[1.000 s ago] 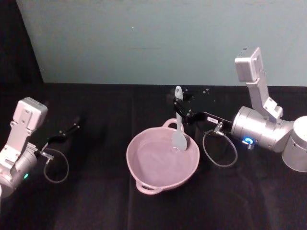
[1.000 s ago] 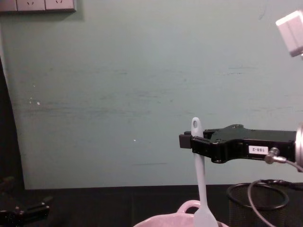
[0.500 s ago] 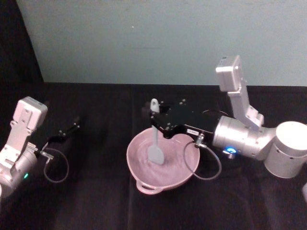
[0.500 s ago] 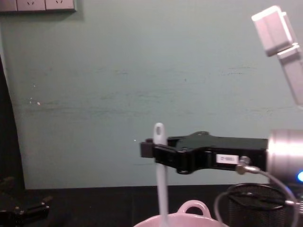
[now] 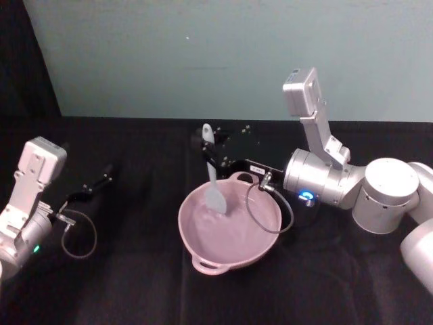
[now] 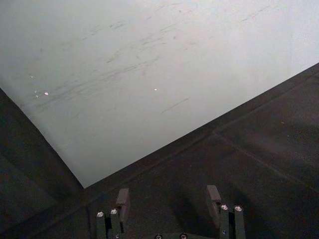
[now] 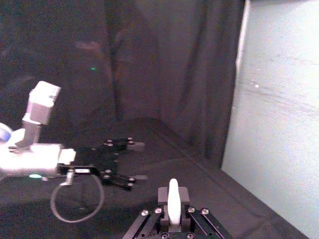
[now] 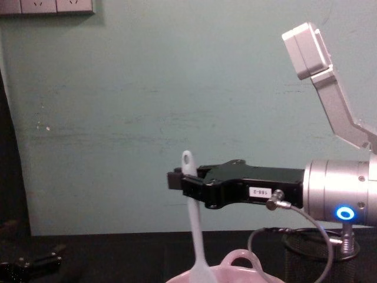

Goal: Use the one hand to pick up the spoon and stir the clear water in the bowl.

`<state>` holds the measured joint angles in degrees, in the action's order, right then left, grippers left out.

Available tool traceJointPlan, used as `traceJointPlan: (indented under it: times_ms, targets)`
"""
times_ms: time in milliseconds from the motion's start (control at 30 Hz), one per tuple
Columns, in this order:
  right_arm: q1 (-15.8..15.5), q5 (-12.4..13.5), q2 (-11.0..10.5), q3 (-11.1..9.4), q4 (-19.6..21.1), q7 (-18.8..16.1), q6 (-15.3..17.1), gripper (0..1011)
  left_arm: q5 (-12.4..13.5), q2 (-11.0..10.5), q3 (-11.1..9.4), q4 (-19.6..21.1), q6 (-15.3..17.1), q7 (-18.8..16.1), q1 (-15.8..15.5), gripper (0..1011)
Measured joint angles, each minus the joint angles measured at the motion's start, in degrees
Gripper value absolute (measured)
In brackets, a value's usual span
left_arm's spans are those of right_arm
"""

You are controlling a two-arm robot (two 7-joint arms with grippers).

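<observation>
Over the pink bowl point(image 5: 183, 227), the right claw point(image 5: 208, 152) grips the white spoon point(image 5: 213, 181) near the top of its handle. The spoon stands almost straight up, with its flat end down in the bowl. A second ago that flat end was at the bowl's right side; now it is at the left, toward the back. So the stirring looks well started. The left claw point(image 5: 99, 184) waits wide apart, far off on the left of the counter point(image 5: 135, 284).

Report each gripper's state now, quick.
Left gripper: open, empty, resting on the left.
Right gripper: shut on the spoon, its blade down in the bowl.
</observation>
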<state>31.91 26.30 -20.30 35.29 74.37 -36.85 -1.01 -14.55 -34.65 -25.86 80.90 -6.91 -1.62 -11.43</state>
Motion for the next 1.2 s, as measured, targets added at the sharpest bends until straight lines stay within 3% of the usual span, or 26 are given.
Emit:
traceJointPlan:
  times_ms: [233, 500, 767, 1067, 1200]
  targets:
    - [-0.4, -1.3, -1.3, -1.6, 0.3, 1.7, 0.0, 125, 0.0, 0.0, 0.0, 0.0, 0.0, 0.0, 0.0, 1005]
    - [-3.7, -1.5, -4.8, -3.8, 4.7, 2.4, 1.2, 125, 0.0, 0.0, 0.0, 0.0, 0.0, 0.0, 0.0, 1005]
    - [-6.8, -0.6, -6.4, -4.5, 8.6, 1.8, 1.4, 125, 0.0, 0.0, 0.0, 0.0, 0.0, 0.0, 0.0, 1005]
    - [-7.1, 0.8, -4.9, -3.2, 8.8, -0.1, 0.7, 125, 0.0, 0.0, 0.0, 0.0, 0.0, 0.0, 0.0, 1005]
    - [-5.8, 0.7, -2.8, -1.8, 6.7, -0.6, -0.1, 125, 0.0, 0.0, 0.0, 0.0, 0.0, 0.0, 0.0, 1005]
